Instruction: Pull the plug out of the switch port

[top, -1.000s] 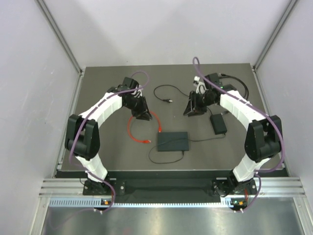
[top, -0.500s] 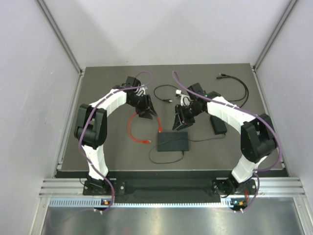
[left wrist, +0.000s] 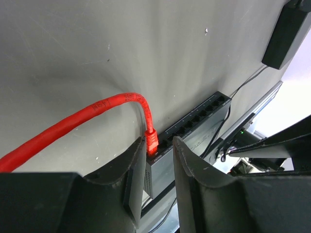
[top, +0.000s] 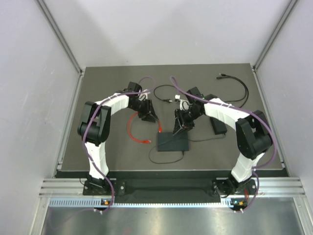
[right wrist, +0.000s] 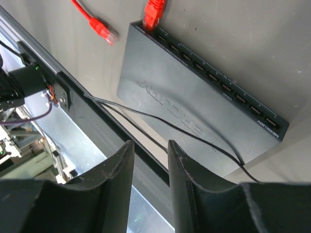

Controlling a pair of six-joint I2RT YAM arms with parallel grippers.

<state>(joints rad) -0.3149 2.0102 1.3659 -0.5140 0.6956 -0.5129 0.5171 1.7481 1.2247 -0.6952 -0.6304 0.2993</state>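
Observation:
The switch [top: 172,141] lies flat in the middle of the table, its row of ports facing away from the arm bases. A red plug [top: 160,130] sits in its end port [left wrist: 151,141], and the red cable [top: 131,126] loops off to the left. My left gripper [top: 151,118] hovers open just behind the plug. In the left wrist view the plug shows in the gap of the left gripper [left wrist: 158,145], close to the left finger [left wrist: 133,167], not clamped. My right gripper [top: 180,126] stands open over the switch [right wrist: 194,107], nothing between the fingers [right wrist: 150,144].
The cable's free red plug [right wrist: 99,29] lies left of the switch. A thin black wire [right wrist: 170,124] runs across the switch top. A black power adapter [top: 218,123] sits to the right. Loose black cables [top: 234,83] lie at the back.
Both arms have swung inward toward the switch. The right gripper came from the back right to above the switch; the left gripper moved right and nearer to the plugged red connector.

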